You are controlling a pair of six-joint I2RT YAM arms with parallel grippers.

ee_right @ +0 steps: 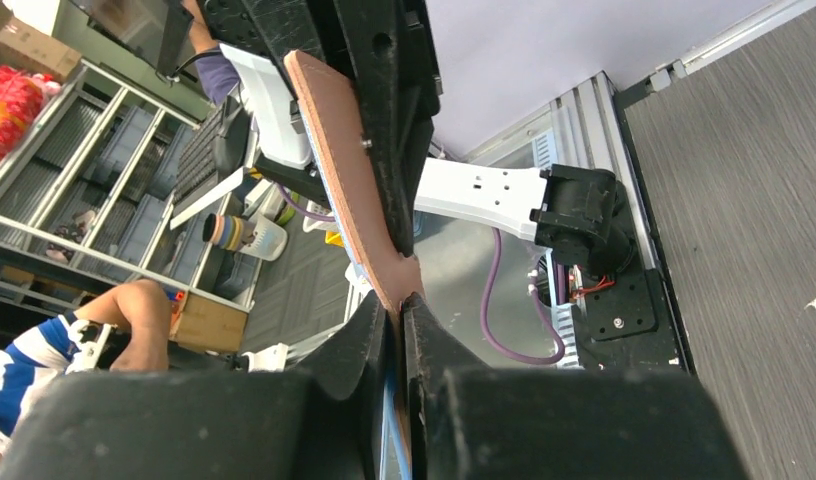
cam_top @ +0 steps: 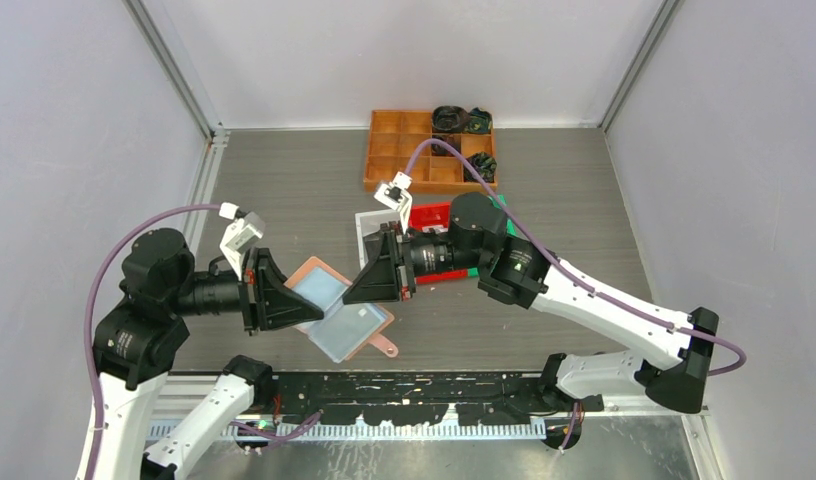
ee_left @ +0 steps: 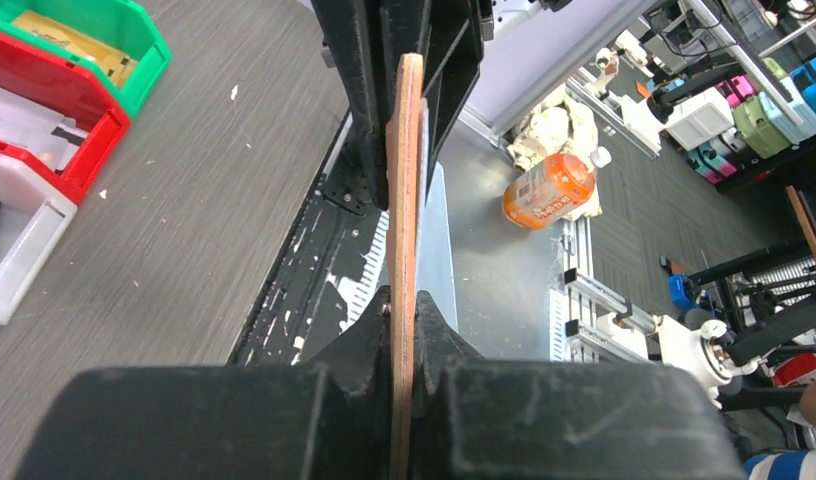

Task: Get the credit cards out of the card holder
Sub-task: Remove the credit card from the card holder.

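Note:
The card holder (cam_top: 339,310), salmon-pink with pale blue clear pockets, is held open above the table's near edge between both arms. My left gripper (cam_top: 319,315) is shut on its left side. In the left wrist view the holder's thin pink edge (ee_left: 406,150) runs straight up from between the closed left gripper (ee_left: 404,300). My right gripper (cam_top: 349,297) is shut on the holder's right edge. In the right wrist view the pink leather (ee_right: 349,180) and a blue pocket layer are pinched in the right gripper (ee_right: 399,305). I cannot make out the credit cards; they are hidden in the pockets.
An orange compartment tray (cam_top: 414,150) with dark items stands at the back. White (cam_top: 369,225), red (cam_top: 434,215) and green (cam_top: 499,205) bins sit under the right arm. The same green (ee_left: 94,30), red (ee_left: 44,110) and white (ee_left: 14,250) bins show in the left wrist view.

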